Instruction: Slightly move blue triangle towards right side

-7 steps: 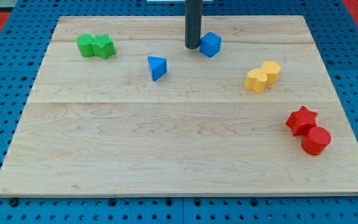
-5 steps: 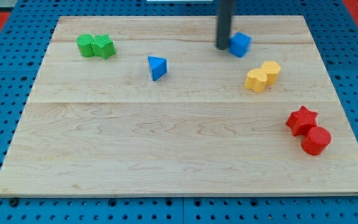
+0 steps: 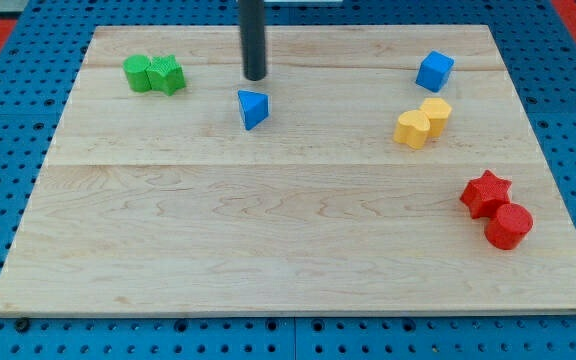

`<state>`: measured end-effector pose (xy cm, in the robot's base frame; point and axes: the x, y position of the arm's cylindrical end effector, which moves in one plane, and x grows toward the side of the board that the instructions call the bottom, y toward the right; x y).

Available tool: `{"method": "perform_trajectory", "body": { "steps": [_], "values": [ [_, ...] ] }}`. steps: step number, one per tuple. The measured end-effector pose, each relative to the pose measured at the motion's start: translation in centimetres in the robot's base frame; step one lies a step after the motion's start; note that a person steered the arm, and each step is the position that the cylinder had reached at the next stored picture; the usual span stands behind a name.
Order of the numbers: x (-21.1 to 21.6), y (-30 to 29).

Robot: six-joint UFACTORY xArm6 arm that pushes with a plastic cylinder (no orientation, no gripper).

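The blue triangle (image 3: 253, 108) lies on the wooden board (image 3: 288, 240) in the upper middle-left. My tip (image 3: 255, 77) stands just above it toward the view's top, a small gap away and not touching. The rod rises out of the view's top.
A blue cube (image 3: 434, 71) sits at the upper right. Two yellow blocks (image 3: 422, 122) lie just below it. Two green blocks (image 3: 155, 74) sit at the upper left. A red star (image 3: 485, 192) and a red cylinder (image 3: 509, 226) are at the right edge.
The rod pushed the blue cube to the right, from the top centre to the upper right. My tip then moved left and now stands above the blue triangle, which has not moved.
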<state>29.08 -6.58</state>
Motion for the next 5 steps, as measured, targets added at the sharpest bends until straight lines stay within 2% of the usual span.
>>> {"method": "perform_trajectory", "body": {
  "steps": [1, 3, 5],
  "values": [
    [0.0, -2.9],
    [7.1, -2.9],
    [8.3, -1.8]
  ]
}}
